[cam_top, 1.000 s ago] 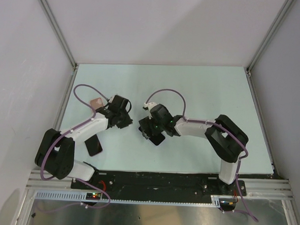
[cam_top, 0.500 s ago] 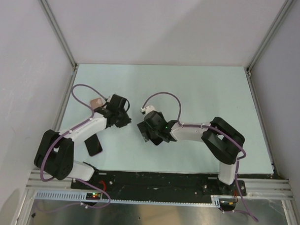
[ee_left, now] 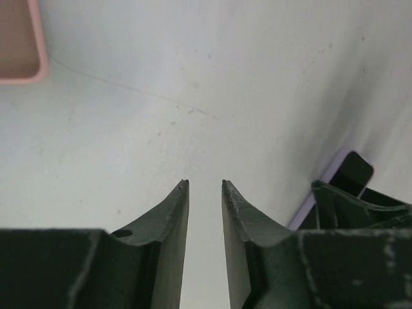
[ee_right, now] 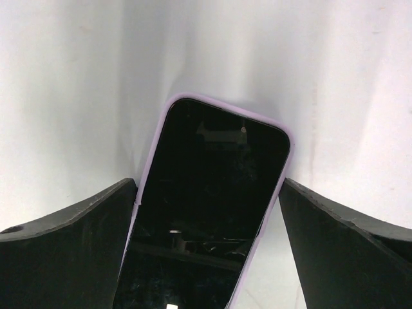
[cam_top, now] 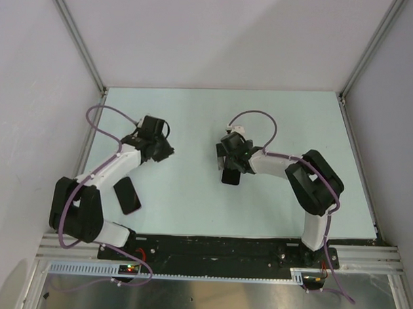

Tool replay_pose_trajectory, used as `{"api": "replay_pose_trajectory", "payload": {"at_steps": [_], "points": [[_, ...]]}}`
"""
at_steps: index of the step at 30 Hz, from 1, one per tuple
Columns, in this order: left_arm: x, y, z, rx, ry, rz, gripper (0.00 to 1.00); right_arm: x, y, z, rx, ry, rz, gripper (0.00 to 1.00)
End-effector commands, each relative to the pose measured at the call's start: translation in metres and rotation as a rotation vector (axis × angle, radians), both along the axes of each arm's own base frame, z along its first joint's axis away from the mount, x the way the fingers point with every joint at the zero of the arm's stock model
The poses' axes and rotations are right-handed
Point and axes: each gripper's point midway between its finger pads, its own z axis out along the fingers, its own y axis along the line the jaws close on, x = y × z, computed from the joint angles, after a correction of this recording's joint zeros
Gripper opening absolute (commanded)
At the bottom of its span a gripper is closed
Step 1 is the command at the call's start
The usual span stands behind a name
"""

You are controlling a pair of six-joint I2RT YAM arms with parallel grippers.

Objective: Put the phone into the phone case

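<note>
The phone [ee_right: 219, 161], glossy black with a lilac edge, is clasped by its long sides between the wide-spread fingers of the right end effector [ee_right: 207, 187], whose arm bends inward over the bench [ee_left: 257, 77]. The left end effector [ee_left: 205, 183] grips nothing, its fingers a narrow gap apart. The salmon-pink phone case [ee_left: 19, 45] lies ahead to its left.

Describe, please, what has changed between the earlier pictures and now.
The right gripper, spread wide around the phone across its width, carried it to the right and farther from the bases. The left gripper, empty, moved a little left and farther out, so its arm now hides the phone case from above. The black slab beside the left arm stayed in place. Nothing was let go.
</note>
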Motion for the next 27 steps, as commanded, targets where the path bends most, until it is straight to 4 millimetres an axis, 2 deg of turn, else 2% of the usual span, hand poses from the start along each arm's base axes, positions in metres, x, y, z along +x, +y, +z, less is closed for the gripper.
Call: {"api": "replay_pose_trajectory", "payload": {"at_steps": [1,5,6,8,10,12,14,16,19,22,24,27], "points": [[0.014,0.023,0.007,0.054,-0.003,0.025,0.32,-0.025,-0.073,-0.044,-0.250,0.169,-0.103,0.96],[0.019,0.049,0.005,0.085,0.014,0.068,0.35,-0.015,-0.072,-0.041,-0.249,0.162,-0.110,0.96],[0.019,0.057,0.004,0.094,0.020,0.083,0.36,-0.010,-0.071,-0.039,-0.242,0.159,-0.108,0.94],[0.022,0.075,0.002,0.121,0.030,0.112,0.39,-0.002,-0.071,-0.036,-0.241,0.156,-0.104,0.81],[0.022,0.091,-0.001,0.153,0.050,0.140,0.43,0.006,-0.072,-0.028,-0.238,0.142,-0.104,0.90],[0.024,0.105,-0.002,0.182,0.061,0.162,0.55,0.013,-0.070,-0.017,-0.219,0.131,-0.096,0.97],[0.027,0.119,-0.002,0.210,0.070,0.192,0.65,0.020,-0.067,-0.007,-0.178,0.128,-0.090,0.99],[0.030,0.136,0.000,0.257,0.084,0.234,0.69,0.025,-0.065,0.003,-0.150,0.114,-0.094,0.99],[0.031,0.170,-0.003,0.286,0.121,0.323,0.67,0.032,-0.061,0.024,-0.111,0.070,-0.111,0.99],[0.031,0.196,-0.015,0.298,0.172,0.377,0.63,0.038,-0.056,0.048,-0.066,0.026,-0.111,0.99],[0.035,0.203,-0.025,0.303,0.210,0.368,0.61,0.042,-0.052,0.057,-0.045,0.017,-0.103,1.00],[0.041,0.203,-0.043,0.290,0.262,0.331,0.59,0.042,-0.049,0.053,-0.035,0.046,-0.085,0.99]]}}
